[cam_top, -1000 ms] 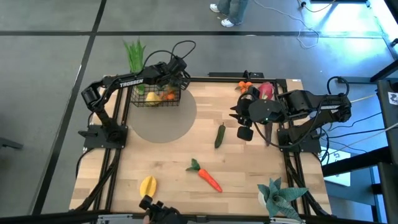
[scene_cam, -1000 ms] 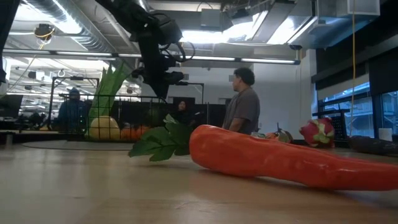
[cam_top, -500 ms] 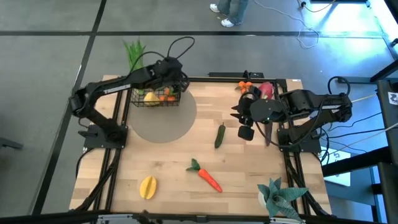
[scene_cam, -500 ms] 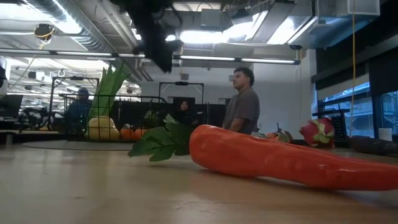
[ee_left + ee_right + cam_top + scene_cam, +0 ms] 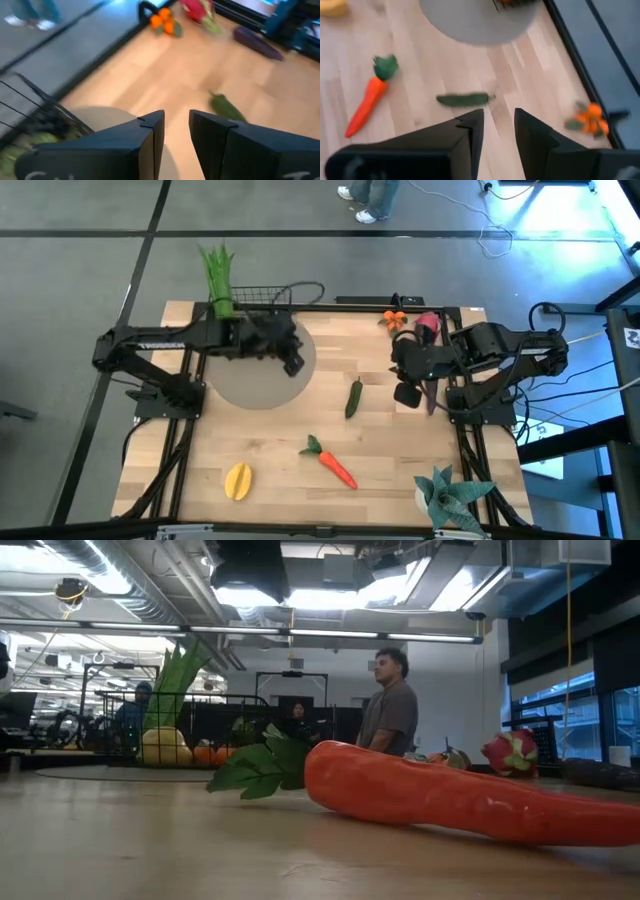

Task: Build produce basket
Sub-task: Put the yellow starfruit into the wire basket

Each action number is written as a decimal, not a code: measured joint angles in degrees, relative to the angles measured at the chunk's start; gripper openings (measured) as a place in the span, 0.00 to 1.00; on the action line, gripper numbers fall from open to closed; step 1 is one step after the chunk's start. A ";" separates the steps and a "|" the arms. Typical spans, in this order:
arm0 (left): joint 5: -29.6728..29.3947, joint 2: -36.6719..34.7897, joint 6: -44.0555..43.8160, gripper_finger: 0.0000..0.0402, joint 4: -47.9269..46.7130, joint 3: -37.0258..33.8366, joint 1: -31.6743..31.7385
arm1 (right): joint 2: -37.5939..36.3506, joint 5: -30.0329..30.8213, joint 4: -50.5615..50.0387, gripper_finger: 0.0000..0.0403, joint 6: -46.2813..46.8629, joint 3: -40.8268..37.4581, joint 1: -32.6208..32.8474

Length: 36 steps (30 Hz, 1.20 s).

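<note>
Left gripper (image 5: 293, 364) empty, fingers parted, above grey mat just right of basket (image 5: 250, 307) at far left. Right gripper (image 5: 407, 393) also parted, empty. Next pick probably cucumber (image 5: 353, 397) (mid-table): straddle it crosswise

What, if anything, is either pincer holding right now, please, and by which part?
Nothing is held. The left pincer hangs open and empty above the round grey mat; the right pincer is open and empty too, to the right of the small green cucumber.
</note>
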 joint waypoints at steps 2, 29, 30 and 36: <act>0.00 0.02 -2.97 0.20 -0.57 0.00 -2.47 | 0.00 0.97 -2.51 0.24 2.76 0.00 0.00; -3.23 -1.71 -16.00 0.20 -2.94 -0.01 -19.67 | -0.13 -18.57 4.81 0.24 -5.75 -10.86 -20.56; -3.28 -1.68 -16.90 0.20 -3.92 -0.07 -20.10 | -0.13 -20.32 7.15 0.24 -6.14 -12.34 -20.07; -3.28 -1.77 -23.33 0.20 -9.93 -0.07 -22.61 | -0.13 -25.52 22.90 0.24 -4.53 -19.06 -14.37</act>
